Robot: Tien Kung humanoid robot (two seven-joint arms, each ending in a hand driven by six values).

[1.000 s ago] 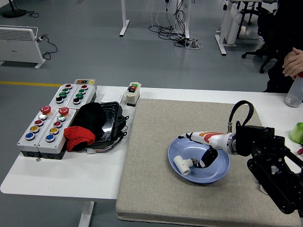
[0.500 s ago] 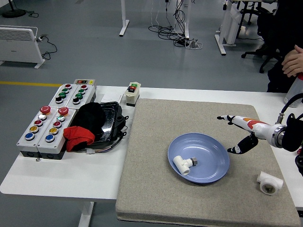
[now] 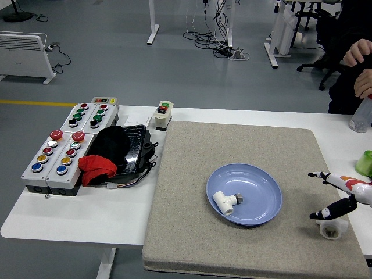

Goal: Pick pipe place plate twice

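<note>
1. My right robot hand (image 3: 340, 195) comes in from the right edge, low over the grey mat (image 3: 192, 232) that covers most of the white desk (image 3: 75, 218).
2. Its fingers are spread: one white finger (image 3: 321, 175) points left above, and the dark thumb (image 3: 332, 210) reaches down and left.
3. The thumb sits on or just at the top of a white pipe fitting (image 3: 332, 228) that lies on the mat near the right edge. I cannot tell whether it actually touches, and the hand has not closed on it.
4. A second white pipe fitting (image 3: 225, 201), a tee with a dark metal end, lies inside the blue plate (image 3: 261, 192), towards its left side.
5. The plate rests on the mat, well to the left of my hand.
6. My left arm does not show.
7. On the bare desk to the left stand grey button boxes (image 3: 55, 157) with coloured buttons, and beside them a black tray (image 3: 136, 148) holding black and red cloth (image 3: 99, 165).
8. A small switch box (image 3: 163, 114) stands at the mat's far left corner.
9. A person's hands (image 3: 359, 64) show at the far right, above a clear bottle (image 3: 361, 116); a green object (image 3: 364, 163) stands at the right edge.
</note>
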